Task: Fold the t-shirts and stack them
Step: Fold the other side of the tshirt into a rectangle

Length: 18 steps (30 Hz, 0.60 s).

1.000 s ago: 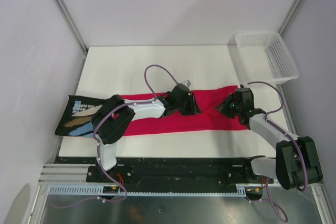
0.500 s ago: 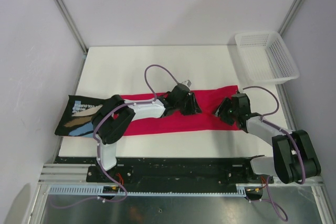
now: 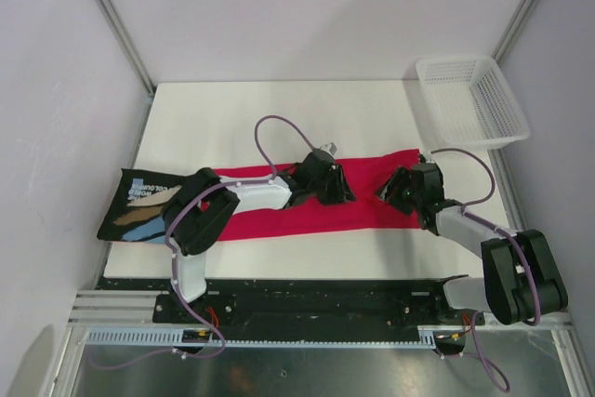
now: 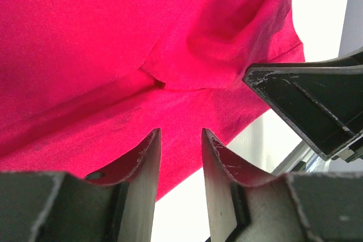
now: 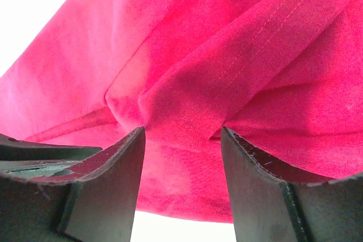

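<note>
- A white table (image 3: 279, 109) fills the middle of the top view, its surface matte and smooth.
- A plain pale back wall (image 3: 316, 6) rises behind the table's far edge.
- A left wall (image 3: 46, 137) and a right wall (image 3: 567, 90), both a faint lilac-grey, close in the sides.
- Two aluminium posts, the left post (image 3: 112, 20) and the right post (image 3: 530, 2), slant up from the table's far corners.
- A black strip (image 3: 325, 297) runs along the table's near edge.
- Below it lie a pale slotted rail (image 3: 307, 337) and a brushed metal sheet (image 3: 325, 374).
- The light is soft and even, and a dim shadow sits low on the left wall.
</note>
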Motion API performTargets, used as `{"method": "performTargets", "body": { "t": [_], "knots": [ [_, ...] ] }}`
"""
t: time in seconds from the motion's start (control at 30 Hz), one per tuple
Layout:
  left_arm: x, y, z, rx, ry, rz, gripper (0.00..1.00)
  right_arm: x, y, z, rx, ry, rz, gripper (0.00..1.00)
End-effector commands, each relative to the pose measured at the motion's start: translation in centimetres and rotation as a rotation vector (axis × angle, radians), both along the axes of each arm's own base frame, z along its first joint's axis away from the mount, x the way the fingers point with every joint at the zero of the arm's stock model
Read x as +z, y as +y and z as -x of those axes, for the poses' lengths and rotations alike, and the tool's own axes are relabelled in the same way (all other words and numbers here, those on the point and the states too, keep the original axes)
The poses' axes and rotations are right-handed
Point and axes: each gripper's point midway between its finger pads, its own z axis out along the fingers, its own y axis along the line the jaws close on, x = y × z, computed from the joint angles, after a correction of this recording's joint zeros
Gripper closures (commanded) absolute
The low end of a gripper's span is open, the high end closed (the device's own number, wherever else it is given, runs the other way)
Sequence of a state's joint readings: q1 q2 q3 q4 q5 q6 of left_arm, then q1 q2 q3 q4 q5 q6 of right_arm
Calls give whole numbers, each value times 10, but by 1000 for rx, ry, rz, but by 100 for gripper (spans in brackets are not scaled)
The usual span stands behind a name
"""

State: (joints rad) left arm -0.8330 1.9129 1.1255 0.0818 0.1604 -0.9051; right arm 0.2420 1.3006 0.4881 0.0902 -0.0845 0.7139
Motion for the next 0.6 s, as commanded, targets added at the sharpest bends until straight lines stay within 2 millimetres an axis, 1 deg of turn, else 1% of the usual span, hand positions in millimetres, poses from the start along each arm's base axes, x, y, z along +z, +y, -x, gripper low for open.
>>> {"method": "performTargets", "body": {
  "t": [0.0, 0.17, 0.27, 0.57],
  "knots": [
    [19, 0, -7, -10, -56, 28, 61, 15, -1, -11, -11, -82, 0, 40],
    [18, 1, -7, -9, -54, 26, 61, 2, 1, -8, -10, -34, -2, 41],
    [17, 2, -7, -7, -52, 25, 61, -3, 3, -8, -3, -26, 3, 41],
    [18, 4, -8, -2, -51, 26, 61, -2, 10, -17, 6, -45, -14, 42]
  ]
}}
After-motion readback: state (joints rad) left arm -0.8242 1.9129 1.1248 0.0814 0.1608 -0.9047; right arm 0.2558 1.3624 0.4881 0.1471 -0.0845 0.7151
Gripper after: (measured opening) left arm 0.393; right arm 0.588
